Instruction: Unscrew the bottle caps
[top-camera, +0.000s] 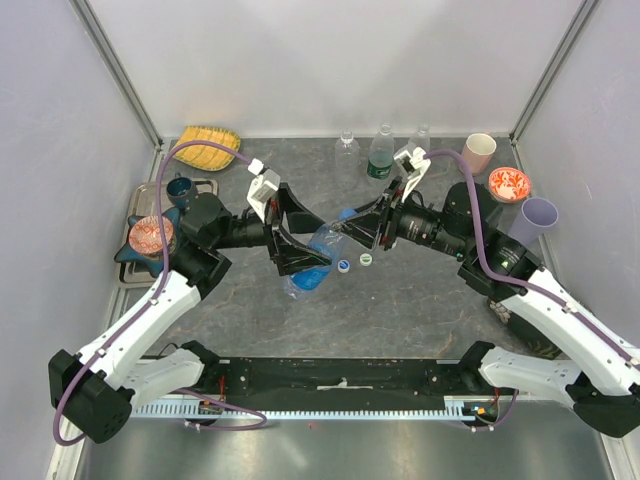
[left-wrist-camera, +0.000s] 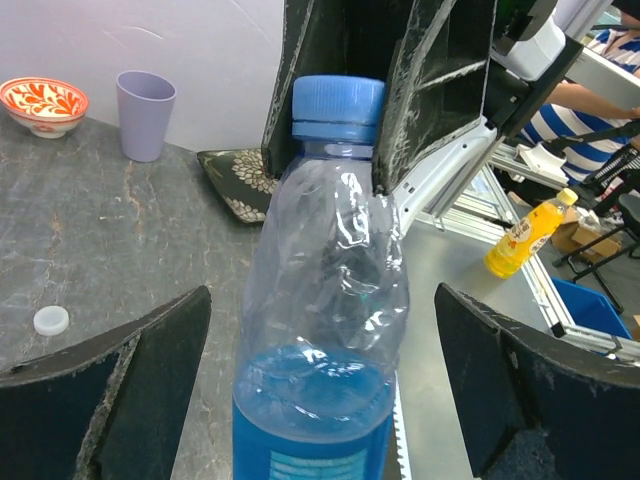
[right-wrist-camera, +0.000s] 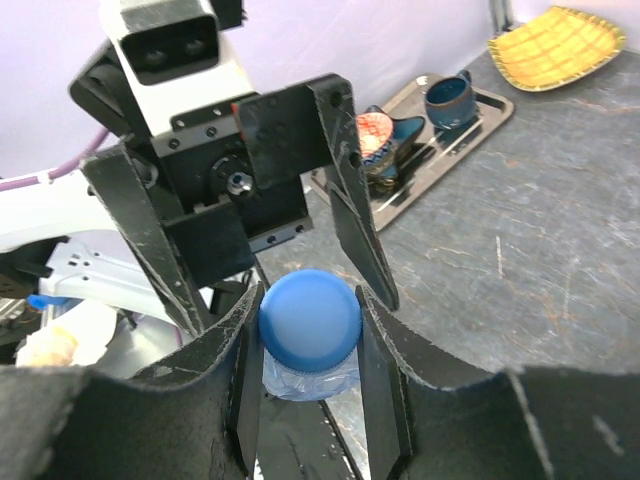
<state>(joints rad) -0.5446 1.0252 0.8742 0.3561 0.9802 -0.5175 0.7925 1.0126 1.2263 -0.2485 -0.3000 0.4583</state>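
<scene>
frame centre: blue cap (right-wrist-camera: 310, 320) is clamped by right jaws, presumably for twisting. blue-tinted bottle (top-camera: 312, 262), tilted over tabletop (top-camera: 420, 300), is straddled by left jaws, spread wide, so it is left unbraced.

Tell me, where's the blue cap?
The blue cap is mid-table in the top view, on the blue bottle, pinched by the right pincer.

Four bottles: blue-tinted bottle (top-camera: 310, 279) dead centre, then clear bottle (top-camera: 347, 148), green-label bottle (top-camera: 380, 155) and second clear bottle (top-camera: 420, 138) at 12 o'clock. Three caps I can spot: blue cap (right-wrist-camera: 310, 320), white-and-blue cap (top-camera: 343, 265), white-and-green cap (top-camera: 366, 259). Two cups around 2 o'clock, pink cup (top-camera: 480, 152) and purple cup (top-camera: 538, 215). Two red bowls, 2 o'clock bowl (top-camera: 509, 183) and 9 o'clock bowl (top-camera: 150, 236).
</scene>
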